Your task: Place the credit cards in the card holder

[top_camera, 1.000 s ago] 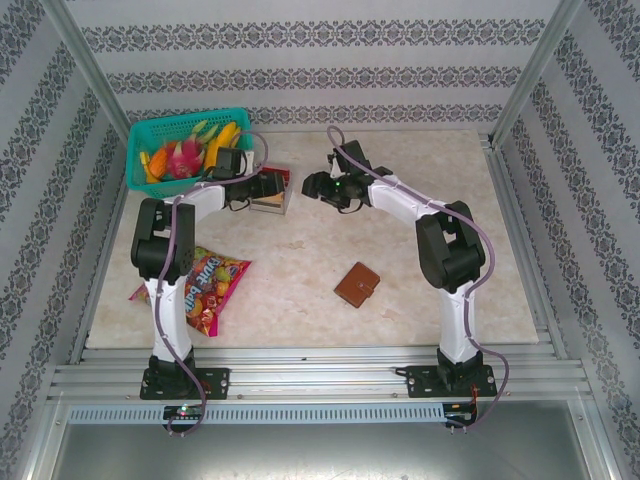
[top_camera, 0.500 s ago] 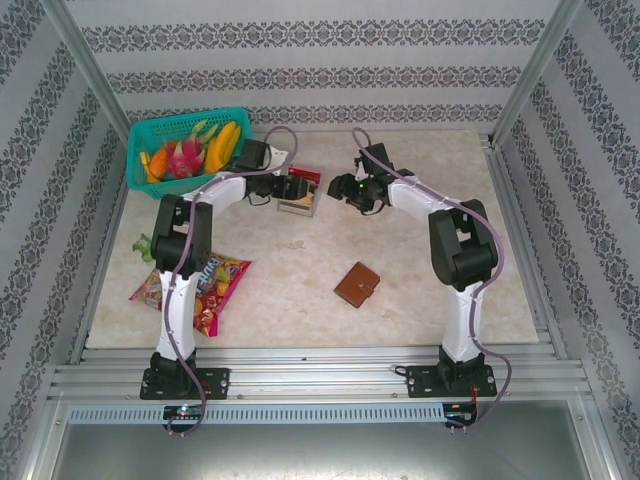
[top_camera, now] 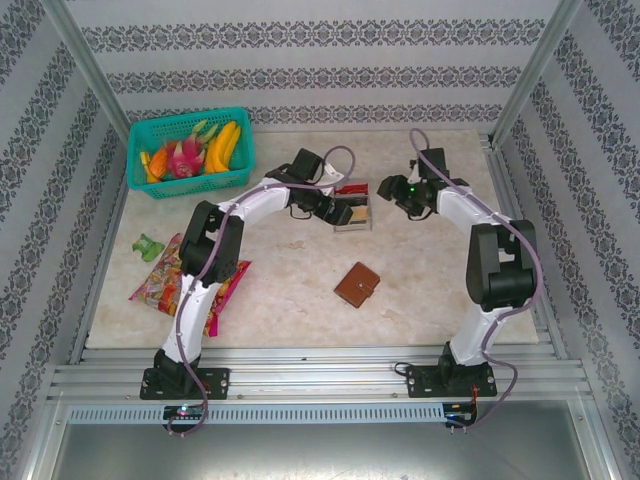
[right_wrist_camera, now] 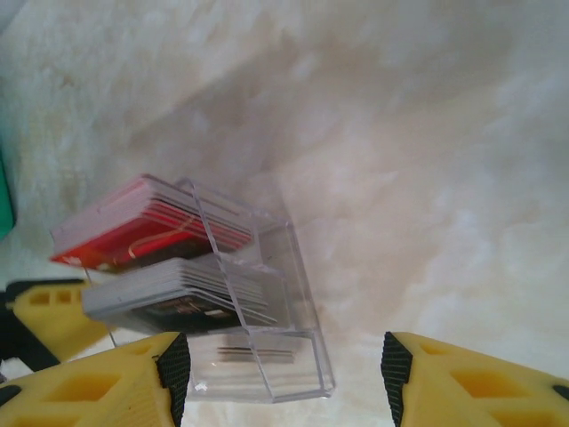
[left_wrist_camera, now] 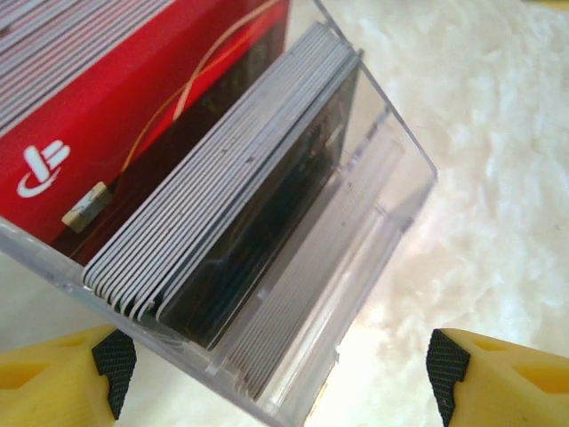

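Out past mid-table: the clear card stand [left_wrist_camera: 391,160] sits with the credit cards [left_wrist_camera: 222,187] packed in its slots, red ones at the back, then a grey-white stack, then a black one.
What just moved: over the last second the stand went from up by the green fruit basket [top_camera: 160,120] to the centre. The left arm [top_camera: 250,205] stretched along with it, and the right arm [top_camera: 480,215] backed off toward its own side.
Left gripper [left_wrist_camera: 277,378]: fingers [left_wrist_camera: 53,382] wide apart, straddling a corner of the stand. One pad is right by the wall, but I can't tell if it touches. Not clamped on anything.
Right gripper [right_wrist_camera: 280,374]: fingers [right_wrist_camera: 480,382] apart too, hanging off to the right of the stand, holding nothing.
Card holder [top_camera: 357,284]: brown leather wallet, closed, flat on the table [top_camera: 440,280], nearer the arm bases than the stand and apart from it.
What it means: my guess is this was just staging. Both arms can now reach the cards, which sit closer to the wallet, but no card is pulled yet and the wallet isn't open.
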Motion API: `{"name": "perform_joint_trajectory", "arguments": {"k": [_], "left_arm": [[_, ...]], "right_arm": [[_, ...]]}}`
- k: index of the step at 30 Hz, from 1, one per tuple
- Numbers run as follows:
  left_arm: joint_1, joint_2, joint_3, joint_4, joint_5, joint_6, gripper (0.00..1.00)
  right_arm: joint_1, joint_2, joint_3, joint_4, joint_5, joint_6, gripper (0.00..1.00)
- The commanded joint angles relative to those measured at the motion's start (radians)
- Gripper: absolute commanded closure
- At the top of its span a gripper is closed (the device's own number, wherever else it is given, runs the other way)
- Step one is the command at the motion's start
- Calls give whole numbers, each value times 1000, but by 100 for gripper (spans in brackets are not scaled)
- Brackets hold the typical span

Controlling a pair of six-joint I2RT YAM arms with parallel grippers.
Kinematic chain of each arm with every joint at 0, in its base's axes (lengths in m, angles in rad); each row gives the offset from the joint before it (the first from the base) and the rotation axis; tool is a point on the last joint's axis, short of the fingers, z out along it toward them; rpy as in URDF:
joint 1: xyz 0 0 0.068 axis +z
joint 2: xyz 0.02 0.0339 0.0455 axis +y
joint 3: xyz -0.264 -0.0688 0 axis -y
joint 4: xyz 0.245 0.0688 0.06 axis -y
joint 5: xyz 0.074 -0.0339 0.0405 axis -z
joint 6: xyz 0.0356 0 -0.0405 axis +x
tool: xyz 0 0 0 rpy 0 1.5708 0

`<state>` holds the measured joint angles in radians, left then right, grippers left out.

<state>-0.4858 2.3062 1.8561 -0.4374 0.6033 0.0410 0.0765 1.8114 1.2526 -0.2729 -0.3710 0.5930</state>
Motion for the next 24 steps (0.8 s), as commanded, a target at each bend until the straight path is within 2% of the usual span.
{"name": "perform_joint_trajectory", "arguments": {"k": [1, 7, 9, 11, 14, 18, 21, 24], "left_arm": [[-13, -19, 7, 36, 25, -56, 14], [32, -178, -284, 395, 26, -341, 9], [63, -231, -397, 569, 29, -481, 8], [95, -245, -452, 661, -1, -623, 10], [136, -206, -424, 636, -49, -805, 29], [143, -123, -333, 559, -58, -910, 30], [141, -65, -305, 642, -11, -996, 30], [133, -33, -249, 580, -26, -1032, 34]], "right_arm": [[-20, -11, -10, 35, -90, -34, 39], [-18, 106, 53, 103, -212, 26, 39], [-18, 131, 36, 158, -251, 61, 39], [-18, 149, 17, 207, -285, 92, 40], [-16, 160, -14, 241, -291, 109, 44], [-15, 156, -52, 272, -313, 117, 45], [-13, 145, -86, 297, -347, 123, 45], [-2, 111, -139, 334, -365, 132, 46]]}}
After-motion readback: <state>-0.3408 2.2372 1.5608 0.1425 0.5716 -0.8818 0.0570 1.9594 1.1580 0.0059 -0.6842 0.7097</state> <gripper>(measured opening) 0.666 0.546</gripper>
